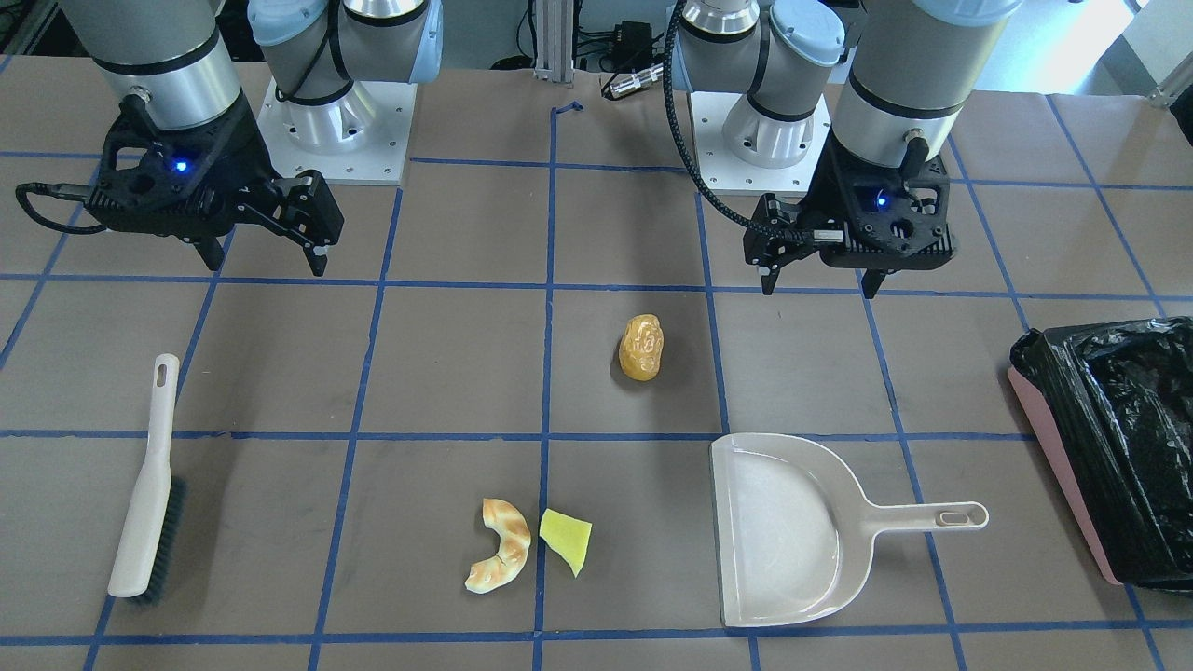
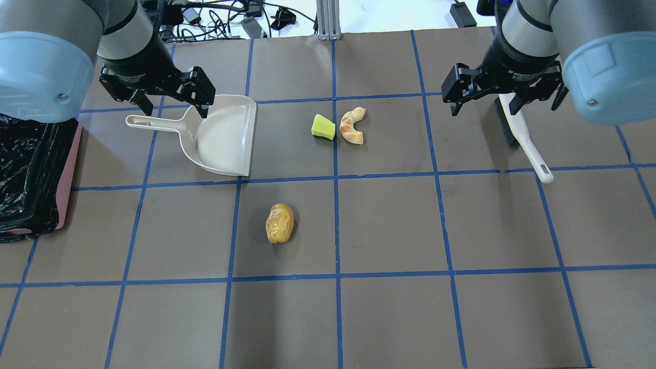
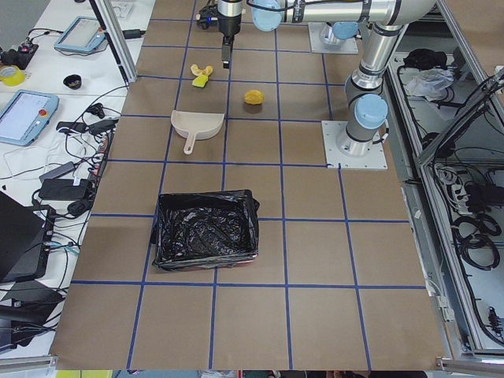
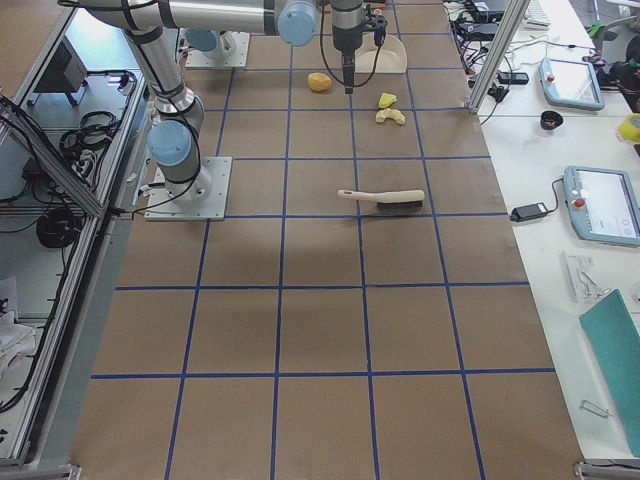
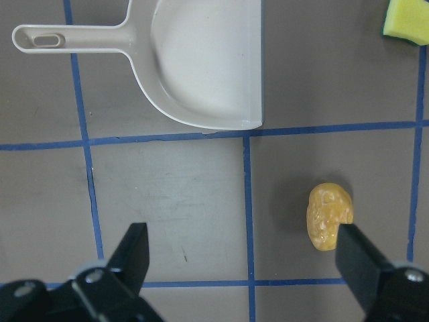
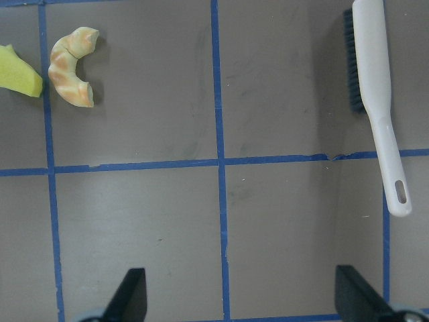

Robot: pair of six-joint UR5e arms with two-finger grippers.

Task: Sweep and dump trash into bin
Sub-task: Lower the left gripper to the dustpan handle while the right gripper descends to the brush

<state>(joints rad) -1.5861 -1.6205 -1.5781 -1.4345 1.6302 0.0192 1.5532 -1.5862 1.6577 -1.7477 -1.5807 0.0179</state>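
Brown blue-gridded table (image 2: pixel 389 225), bin (image 2: pixel 66 174) at end, tablets (image 4: pixel 603 205) alongside.

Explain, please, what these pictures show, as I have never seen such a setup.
This is a robot with two arms at a brown table gridded with blue tape. Six cameras show the same moment: one faces the robot, one looks over its shoulders, two stand at the table's ends, one rides on each wrist. Each arm ends in a two-finger tool; the left tool and the right tool are open and hold nothing. On the table lie a beige dustpan, a hand brush and three bits of trash: an orange-yellow lump, a croissant-like piece and a yellow sponge-like wedge. The bin, pink with a black bag, stands on the robot's left.
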